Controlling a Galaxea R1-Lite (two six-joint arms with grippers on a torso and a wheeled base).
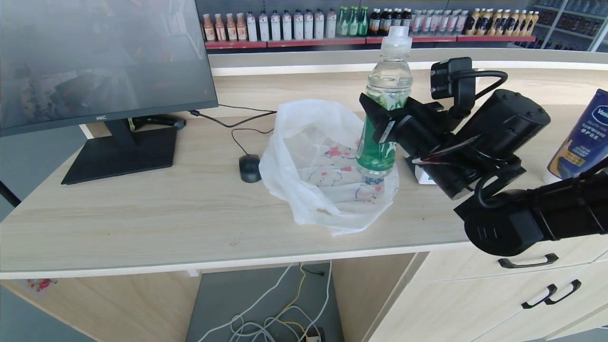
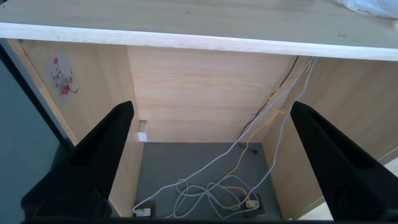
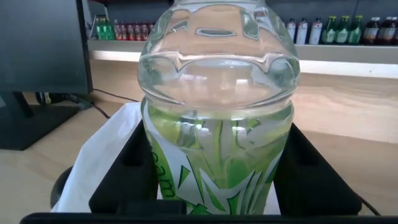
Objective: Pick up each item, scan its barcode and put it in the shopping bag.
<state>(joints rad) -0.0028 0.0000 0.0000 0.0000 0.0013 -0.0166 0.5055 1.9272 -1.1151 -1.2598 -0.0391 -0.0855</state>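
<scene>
Pale wooden worktop (image 1: 142, 213) carries the shopping bag (image 1: 308, 156), mouth open upward. The right pincer (image 1: 385, 124) is clamped round the upright bottle (image 1: 389, 78), long axis vertical, at the bag's right rim — the opening lies just leftward. Left pincer (image 2: 212, 112) sits just beyond the worktop edge — spread wide, empty

You've got a clear plastic bottle (image 1: 387, 80) with a green-and-white label and whitish cap. Your white translucent plastic bag (image 1: 304, 142) shows pink-red flower prints. The pale wood-grain counter (image 1: 142, 213) carries a black computer mouse (image 1: 250, 168) on the left; at the right edge, a blue-and-orange bottle (image 1: 582, 137).
</scene>
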